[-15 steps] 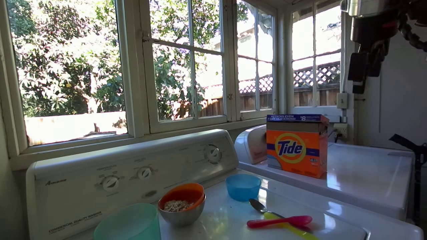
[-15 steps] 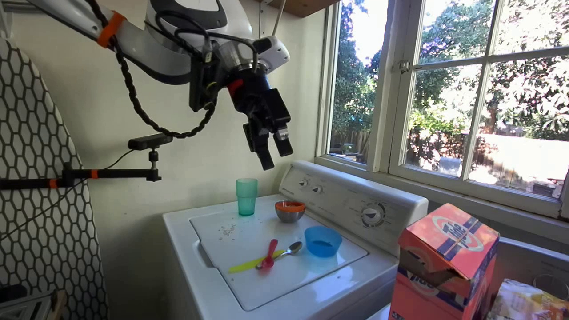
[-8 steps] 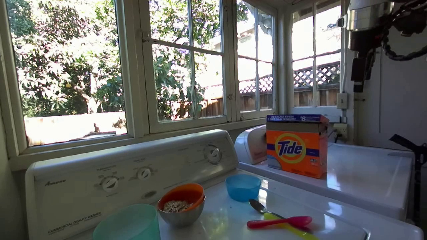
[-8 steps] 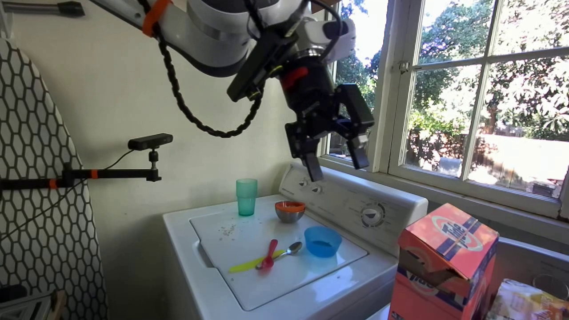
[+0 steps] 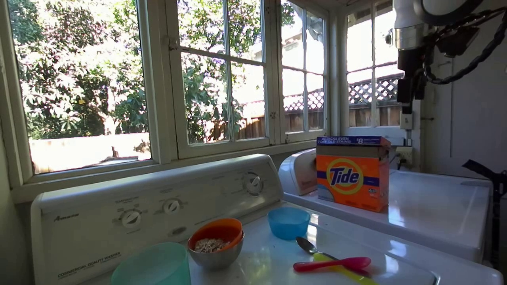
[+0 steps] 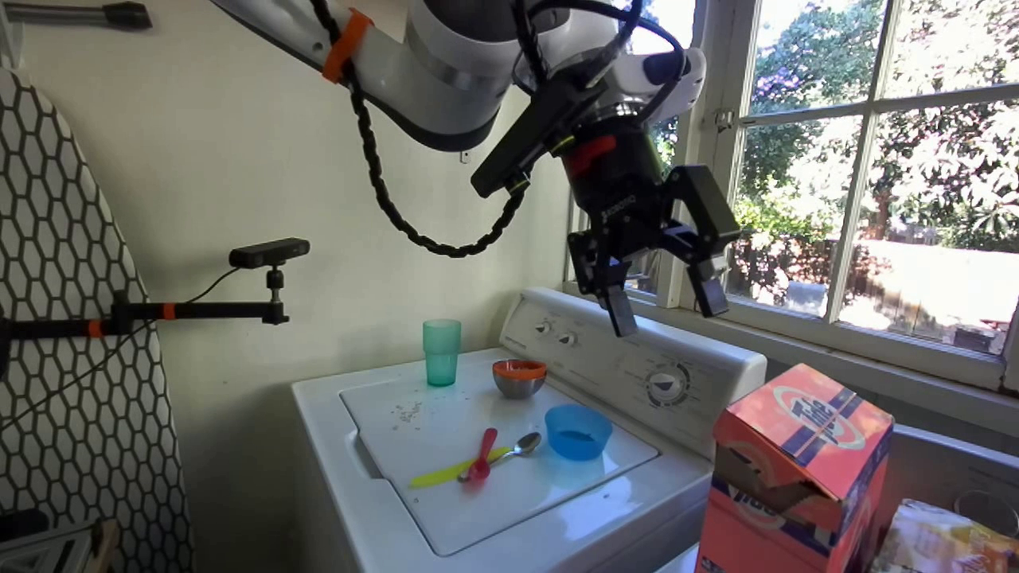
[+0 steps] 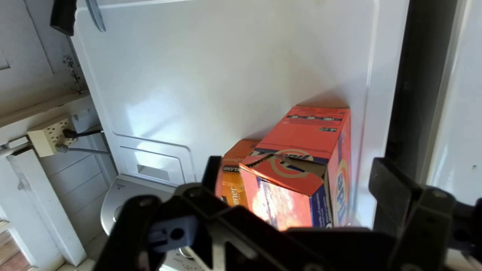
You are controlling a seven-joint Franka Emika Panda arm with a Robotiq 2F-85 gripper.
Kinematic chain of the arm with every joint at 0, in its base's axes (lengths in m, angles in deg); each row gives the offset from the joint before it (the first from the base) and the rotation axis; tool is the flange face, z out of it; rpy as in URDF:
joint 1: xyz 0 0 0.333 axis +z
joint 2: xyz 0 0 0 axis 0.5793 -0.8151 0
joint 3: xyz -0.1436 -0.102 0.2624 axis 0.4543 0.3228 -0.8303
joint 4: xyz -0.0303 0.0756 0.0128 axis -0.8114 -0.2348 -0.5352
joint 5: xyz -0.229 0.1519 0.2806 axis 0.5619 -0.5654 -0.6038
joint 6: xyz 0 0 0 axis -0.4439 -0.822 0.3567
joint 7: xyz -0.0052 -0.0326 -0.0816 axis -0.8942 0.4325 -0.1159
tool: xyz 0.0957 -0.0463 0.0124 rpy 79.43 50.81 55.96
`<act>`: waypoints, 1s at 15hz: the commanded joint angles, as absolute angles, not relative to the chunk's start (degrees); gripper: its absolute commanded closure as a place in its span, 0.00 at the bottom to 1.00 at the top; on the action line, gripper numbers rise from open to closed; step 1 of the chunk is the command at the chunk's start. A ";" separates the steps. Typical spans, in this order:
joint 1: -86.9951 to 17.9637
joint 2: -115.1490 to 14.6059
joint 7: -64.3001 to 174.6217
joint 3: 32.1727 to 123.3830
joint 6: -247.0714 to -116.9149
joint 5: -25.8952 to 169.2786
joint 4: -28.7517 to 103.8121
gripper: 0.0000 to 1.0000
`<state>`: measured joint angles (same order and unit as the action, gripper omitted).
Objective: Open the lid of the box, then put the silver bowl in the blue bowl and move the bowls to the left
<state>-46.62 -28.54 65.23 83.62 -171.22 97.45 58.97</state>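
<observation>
The orange Tide box (image 5: 352, 178) stands upright on the neighbouring machine. Its lid (image 6: 812, 422) lies over the top, with a torn gap below its front edge; the lid also shows in the wrist view (image 7: 282, 205). My gripper (image 6: 669, 312) is open and empty, in the air above the machines. In the wrist view the box shows between my spread fingers (image 7: 389, 188), apart from them. The silver bowl (image 5: 216, 257) stands on the washer with an orange bowl (image 5: 225, 226) tilted inside it, holding flakes. The blue bowl (image 6: 579, 434) stands near it and looks empty.
A teal cup (image 6: 442, 354) stands beyond the silver bowl. A pink spoon (image 6: 482, 458), a metal spoon (image 6: 525, 443) and a yellow-green utensil (image 6: 434, 477) lie on the washer. Another orange-yellow box (image 7: 232, 188) stands beside the Tide box. The control panel (image 6: 613, 350) rises along the window.
In an exterior view my gripper has moved right, toward the box, and has turned, so its fingers show wider apart. The box, bowls and utensils have not moved.
</observation>
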 commanded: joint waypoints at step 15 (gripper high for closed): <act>-44.99 -46.92 63.31 83.57 -171.48 97.94 39.38 0.00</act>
<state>-45.68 -46.89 63.10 82.78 -171.54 98.23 39.49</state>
